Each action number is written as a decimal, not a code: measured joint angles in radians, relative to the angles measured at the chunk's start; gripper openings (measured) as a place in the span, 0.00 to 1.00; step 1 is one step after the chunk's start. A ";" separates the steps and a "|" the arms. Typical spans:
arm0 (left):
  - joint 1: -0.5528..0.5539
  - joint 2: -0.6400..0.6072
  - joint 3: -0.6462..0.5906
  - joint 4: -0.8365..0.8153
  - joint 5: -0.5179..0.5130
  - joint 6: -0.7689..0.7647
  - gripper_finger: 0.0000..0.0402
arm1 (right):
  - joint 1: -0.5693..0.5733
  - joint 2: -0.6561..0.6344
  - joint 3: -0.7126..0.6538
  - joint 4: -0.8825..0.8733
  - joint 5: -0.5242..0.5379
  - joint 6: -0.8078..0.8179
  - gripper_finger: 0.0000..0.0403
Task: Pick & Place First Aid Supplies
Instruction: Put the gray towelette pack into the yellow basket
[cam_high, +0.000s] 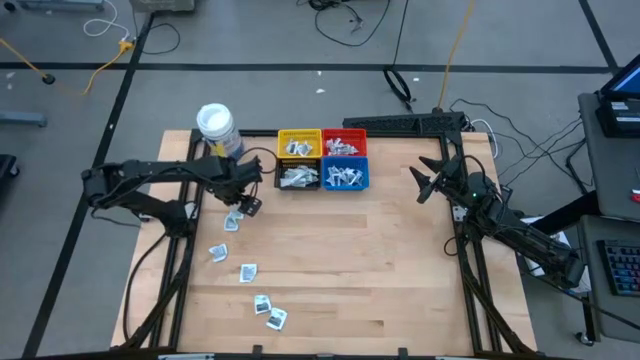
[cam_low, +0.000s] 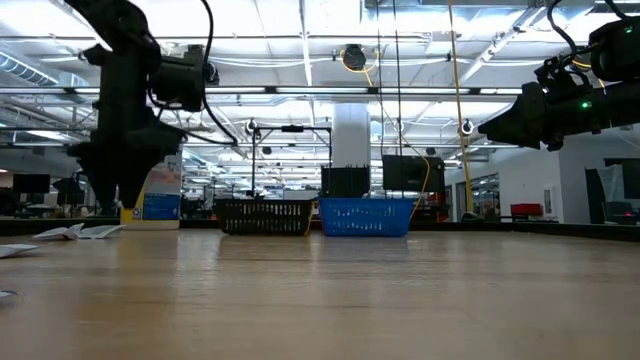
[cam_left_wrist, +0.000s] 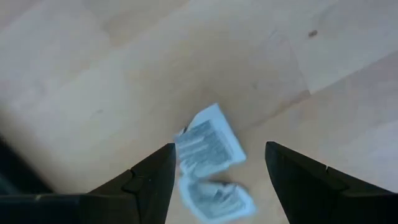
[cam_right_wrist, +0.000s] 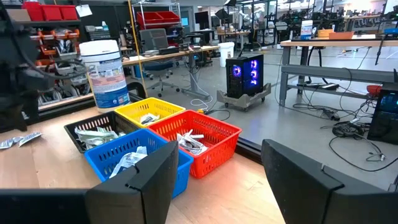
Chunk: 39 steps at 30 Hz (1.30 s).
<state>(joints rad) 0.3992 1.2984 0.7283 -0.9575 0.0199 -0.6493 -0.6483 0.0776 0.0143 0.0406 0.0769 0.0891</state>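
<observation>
Left hand (cam_left_wrist: 214, 180) is hovering w/ fingers apart right over a packet (cam_left_wrist: 208, 144) lying on the tabletop (cam_left_wrist: 124, 74) between its tips, so it's the pick step; next it's needing to drop & close, while right hand (cam_right_wrist: 214, 180) is waiting open, well apart

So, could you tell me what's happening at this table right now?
The robot is sorting first aid packets into four small bins at the back of the wooden table. The left hand hangs open just above a packet lying on the wood near the bins, not gripping it. A few more loose packets trail toward the front edge. The right hand waits open above the table's right side, holding nothing. A white-lidded jar stands beside the bins.
</observation>
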 joint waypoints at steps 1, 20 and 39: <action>-0.004 0.009 -0.012 0.018 0.000 -0.007 0.62 | 0.000 0.000 0.000 0.000 0.000 0.000 0.57; -0.016 0.084 -0.081 0.147 -0.032 -0.011 0.28 | 0.000 0.000 0.000 0.000 0.000 0.000 0.57; 0.044 0.010 0.140 -0.129 0.019 0.112 0.01 | 0.000 0.000 0.000 0.000 0.000 0.000 0.57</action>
<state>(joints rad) 0.4432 1.3086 0.8679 -1.0869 0.0388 -0.5369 -0.6486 0.0778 0.0145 0.0409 0.0769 0.0891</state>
